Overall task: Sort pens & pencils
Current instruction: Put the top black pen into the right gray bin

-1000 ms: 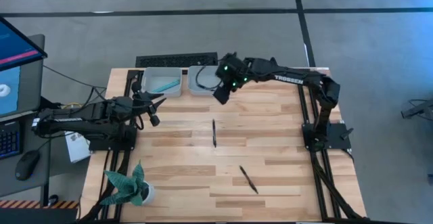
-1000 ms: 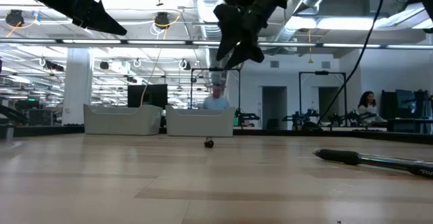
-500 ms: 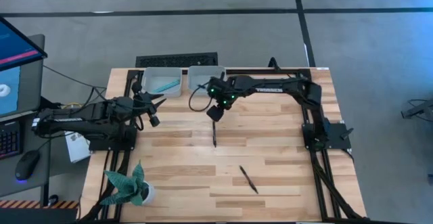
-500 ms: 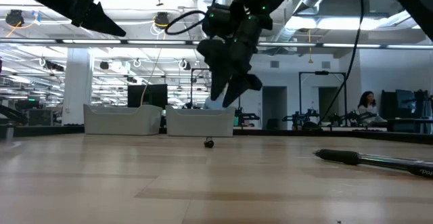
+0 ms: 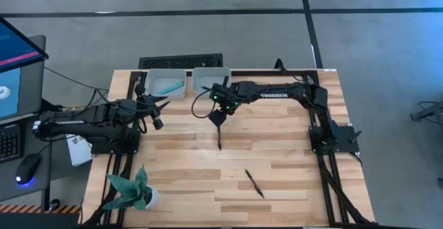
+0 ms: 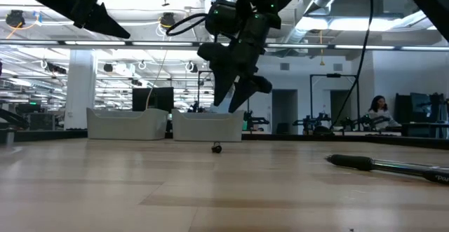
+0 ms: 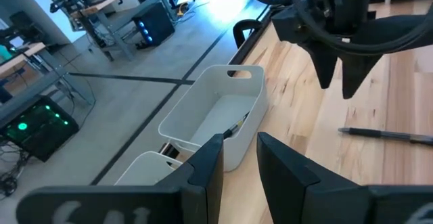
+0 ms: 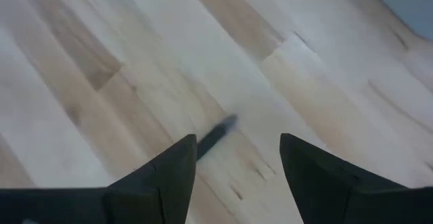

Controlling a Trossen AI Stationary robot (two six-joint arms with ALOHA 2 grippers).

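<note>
From above, the right gripper hangs over the middle of the wooden surface, just off the far end of a black pen lying lengthwise near the centre. A second black pen lies apart from it, closer to the near edge. Two white bins sit side by side at the far edge: the left bin holds a teal pen, the right bin has dark items inside that cannot be made out. The left gripper waits above the left edge of the surface. A potted plant stands at the near left corner.

At surface height, the right gripper hovers clear of the wood with its fingers parted and empty, above the end of the central black pen, in front of the right bin. The other black pen lies in the foreground at right. A person sits in the room behind.

The left wrist camera shows the left gripper's own fingers a narrow gap apart with nothing between them, the right bin ahead, and the right gripper above the black pen.

The right wrist camera looks down between spread fingers at the tip of the black pen on the surface.
</note>
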